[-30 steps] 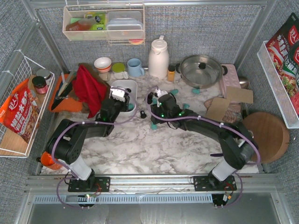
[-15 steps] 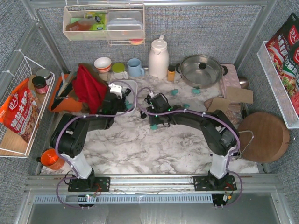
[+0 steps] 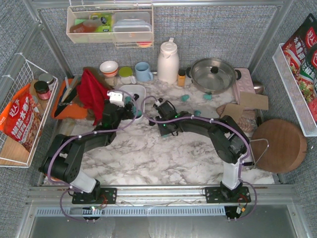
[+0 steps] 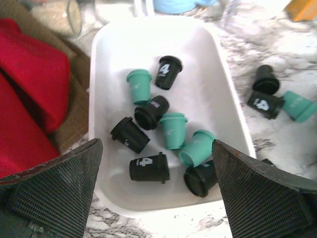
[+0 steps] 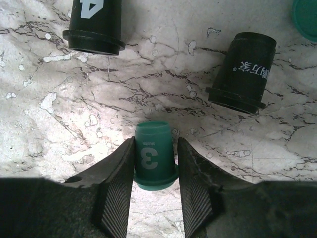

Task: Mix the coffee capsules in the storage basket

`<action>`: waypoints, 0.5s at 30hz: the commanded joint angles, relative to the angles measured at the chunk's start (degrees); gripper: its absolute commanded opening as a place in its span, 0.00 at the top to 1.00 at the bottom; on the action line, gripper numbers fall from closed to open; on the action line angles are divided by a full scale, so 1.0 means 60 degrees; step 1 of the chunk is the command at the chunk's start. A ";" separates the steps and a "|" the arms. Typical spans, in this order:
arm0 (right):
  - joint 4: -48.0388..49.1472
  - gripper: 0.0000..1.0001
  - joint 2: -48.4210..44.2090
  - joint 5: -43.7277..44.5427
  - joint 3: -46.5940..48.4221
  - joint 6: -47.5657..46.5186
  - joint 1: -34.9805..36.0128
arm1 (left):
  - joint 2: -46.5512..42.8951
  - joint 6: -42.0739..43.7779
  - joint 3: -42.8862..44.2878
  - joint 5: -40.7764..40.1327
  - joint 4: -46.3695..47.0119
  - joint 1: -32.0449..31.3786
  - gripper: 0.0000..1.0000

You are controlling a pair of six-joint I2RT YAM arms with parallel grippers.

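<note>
Right wrist view, lower middle: right claw clamped on teal pod marked 3, on marble worktop. Beyond it, two black pods on their sides, upper left and upper right. Left wrist view: left claw spread wide above white tray. Inside, jumbled pods, five black, three teal in view. Right of tray, three loose pods on worktop.
</note>
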 commanded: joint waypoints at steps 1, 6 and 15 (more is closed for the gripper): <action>-0.0066 0.63 -0.0061 0.0078 0.0057 -0.0020 0.0018 | -0.0385 0.0276 -0.0266 0.0975 0.0907 -0.0039 0.01; 0.0243 0.68 -0.0437 0.0076 -0.0226 -0.0048 0.0026 | -0.0698 0.0678 -0.0933 0.1821 0.1904 -0.0181 0.01; 0.1633 0.70 -0.2057 -0.0450 -0.1419 -0.0017 0.0015 | -0.0707 0.2325 -0.2523 0.4586 0.4636 -0.1109 0.01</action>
